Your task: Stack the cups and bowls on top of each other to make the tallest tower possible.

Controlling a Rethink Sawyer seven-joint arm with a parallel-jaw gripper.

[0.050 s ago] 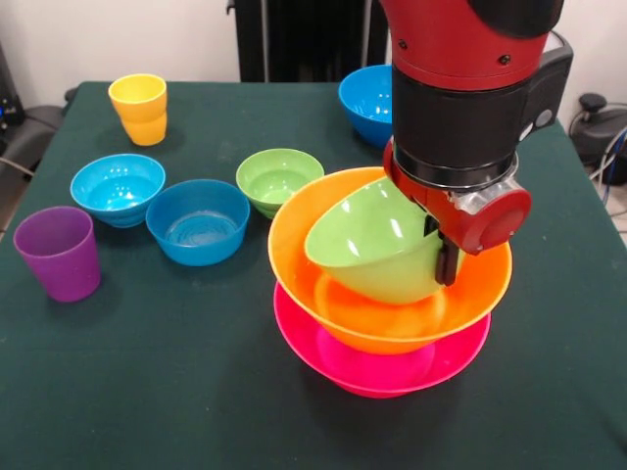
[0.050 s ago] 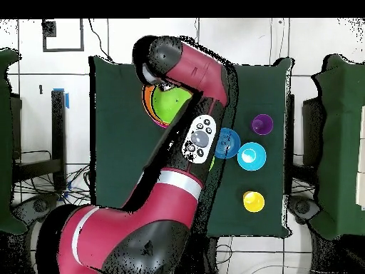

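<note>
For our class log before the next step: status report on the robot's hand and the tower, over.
Hand at green bowl's rim, bowl tilted inside orange bowl; grip unclear. Tower: orange bowl on pink bowl. Loose cups and bowls stand apart; nothing in the way.

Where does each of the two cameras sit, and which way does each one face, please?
Front view: sits across the table, looking over it at the stacked bowls; the red and black arm comes down from above, its gripper at the tilted green bowl.
Overhead view: sits above the table, looking straight down; the whole arm shows, reaching up from the bottom edge and hiding the gripper.
Shared: the green bowl in the orange bowl, the purple cup, the yellow cup.
</note>
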